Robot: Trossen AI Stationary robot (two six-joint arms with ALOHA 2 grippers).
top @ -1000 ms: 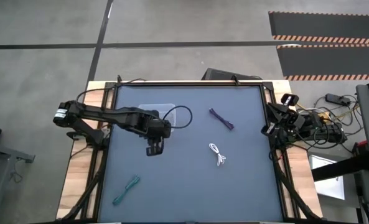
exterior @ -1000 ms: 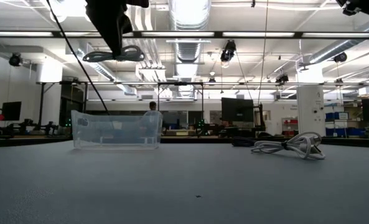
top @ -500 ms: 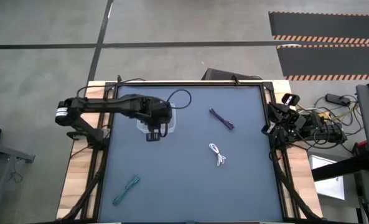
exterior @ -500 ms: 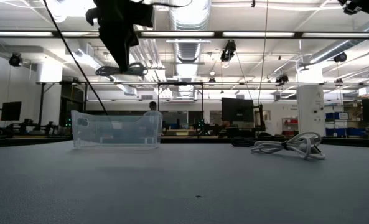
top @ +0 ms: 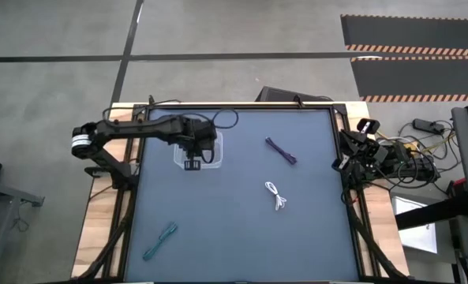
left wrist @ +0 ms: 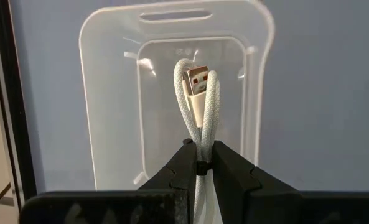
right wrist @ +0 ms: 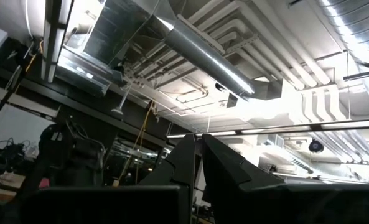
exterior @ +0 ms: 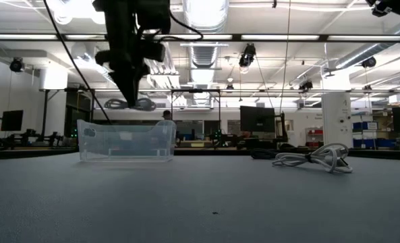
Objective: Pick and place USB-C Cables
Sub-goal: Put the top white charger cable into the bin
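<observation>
My left gripper [top: 192,164] hangs over the clear box [top: 218,150] near the table's far left and is shut on a white cable bundle [left wrist: 198,99]. In the low view the bundle [exterior: 129,104] is just above the box's rim [exterior: 125,123]. A second white cable [top: 276,195], a purple one [top: 281,151] and a teal one [top: 160,241] lie flat on the mat. My right gripper [top: 346,162] waits at the table's right edge, pointing upward, with its fingers [right wrist: 198,146] shut on nothing. My left gripper pinches the white bundle between its two fingers, around the bundle's middle [left wrist: 201,146]. The fingers come from above, pointing down, and lie across the strands. The bundle is lifted clear and lies about level under the fingertips [exterior: 131,94], with its plug end [left wrist: 196,81] over the box's inside.
The dark mat [top: 234,237] has open room in its near middle and near right. The white cable on the mat shows at the low view's right [exterior: 313,158]. Wooden table edges and arm bases flank the mat left and right.
My left gripper has carried the white bundle from over the mat's middle left toward the far edge, to above the clear box, and has come down to just above the rim. It has stayed shut on the bundle. The other cables and the right arm have not moved.
</observation>
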